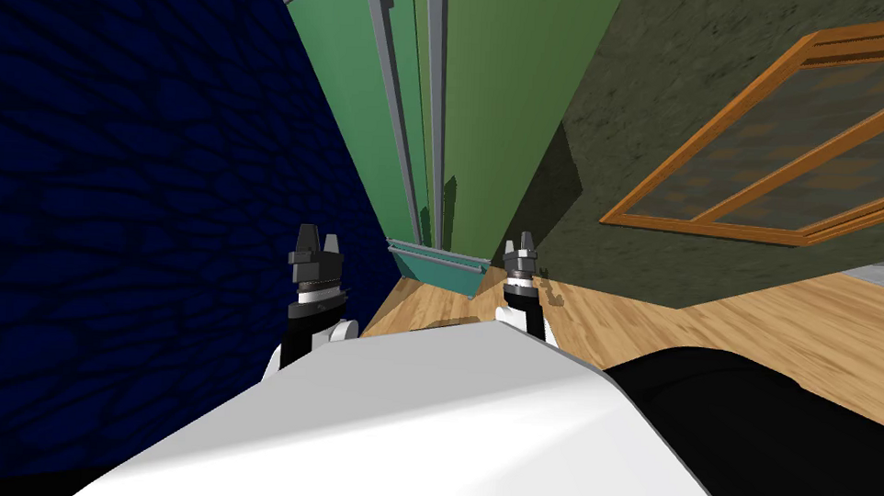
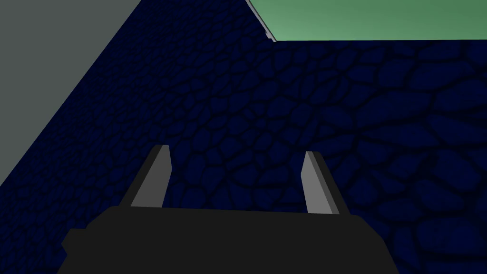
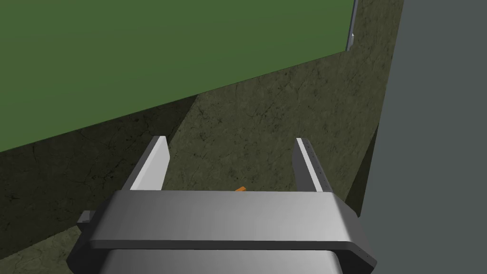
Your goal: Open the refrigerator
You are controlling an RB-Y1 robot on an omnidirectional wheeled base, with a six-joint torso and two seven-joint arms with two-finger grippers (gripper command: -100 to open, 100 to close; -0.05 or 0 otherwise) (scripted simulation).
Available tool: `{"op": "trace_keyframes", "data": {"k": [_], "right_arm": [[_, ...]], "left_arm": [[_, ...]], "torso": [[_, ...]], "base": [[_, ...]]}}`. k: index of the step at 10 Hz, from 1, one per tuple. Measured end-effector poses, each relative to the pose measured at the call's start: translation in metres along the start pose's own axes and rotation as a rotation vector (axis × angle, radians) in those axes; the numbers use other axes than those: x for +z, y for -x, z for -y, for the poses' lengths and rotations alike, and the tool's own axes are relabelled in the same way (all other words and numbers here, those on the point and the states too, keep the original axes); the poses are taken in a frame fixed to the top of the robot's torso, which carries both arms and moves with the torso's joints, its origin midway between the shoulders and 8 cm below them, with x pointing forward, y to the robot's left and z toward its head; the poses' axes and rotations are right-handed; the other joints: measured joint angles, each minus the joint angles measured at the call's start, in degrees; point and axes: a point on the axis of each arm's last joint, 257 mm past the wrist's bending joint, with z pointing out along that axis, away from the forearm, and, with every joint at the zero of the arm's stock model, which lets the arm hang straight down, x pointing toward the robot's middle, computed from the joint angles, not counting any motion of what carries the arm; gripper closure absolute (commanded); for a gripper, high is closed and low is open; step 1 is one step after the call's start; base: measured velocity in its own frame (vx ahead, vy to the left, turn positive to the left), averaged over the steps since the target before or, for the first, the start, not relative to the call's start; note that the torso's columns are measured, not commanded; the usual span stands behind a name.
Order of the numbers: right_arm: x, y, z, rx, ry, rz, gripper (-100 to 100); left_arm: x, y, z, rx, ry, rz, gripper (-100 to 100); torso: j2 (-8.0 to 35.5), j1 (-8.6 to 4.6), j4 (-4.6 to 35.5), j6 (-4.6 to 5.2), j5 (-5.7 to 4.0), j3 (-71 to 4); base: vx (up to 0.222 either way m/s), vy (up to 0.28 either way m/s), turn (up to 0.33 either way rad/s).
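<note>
1. The tall green refrigerator (image 1: 491, 104) with thin grey vertical bar handles (image 1: 394, 119) stands at 12 o'clock, set into the corner where two walls meet. Its right door looks slightly ajar.
2. At the refrigerator's foot lies a teal bottom drawer with a grey rail (image 1: 435, 259), just above the light wooden plank floor (image 1: 704, 323).
3. A dark blue cobble-patterned wall (image 1: 138, 202) runs along 9 o'clock. An olive-brown mottled wall (image 1: 616, 219) runs along 3 o'clock and carries an orange wood-framed window (image 1: 784, 151) at about 2 o'clock.
4. The left tool (image 1: 318, 238) hangs at 8 o'clock from the drawer, near the blue wall and apart from the handles. In the left wrist view its grey blade fingers (image 2: 157, 176) stand wide with nothing between them. They face the blue wall, and a green edge of the refrigerator lies beyond.
5. The right tool (image 1: 526, 239) hangs at 3 o'clock from the drawer, just off the refrigerator's right side and beside the olive-brown wall. Its light grey fingers (image 3: 152, 164) are spread wide and hold nothing. The refrigerator's green right door lies beyond their tips, untouched.
</note>
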Motion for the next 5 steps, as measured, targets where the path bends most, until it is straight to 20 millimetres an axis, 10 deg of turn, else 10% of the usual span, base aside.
{"op": "trace_keyframes", "data": {"k": [5], "right_arm": [[0.0, 0.0, -0.0001, 0.0, 0.0, 0.0, 0]], "left_arm": [[0.0, 0.0, 0.0001, 0.0, 0.0, 0.0, 0]], "torso": [[18.45, 0.0, 18.46, 0.0, 0.0, -36.92]], "base": [[0.0, 0.0, 0.0]]}}
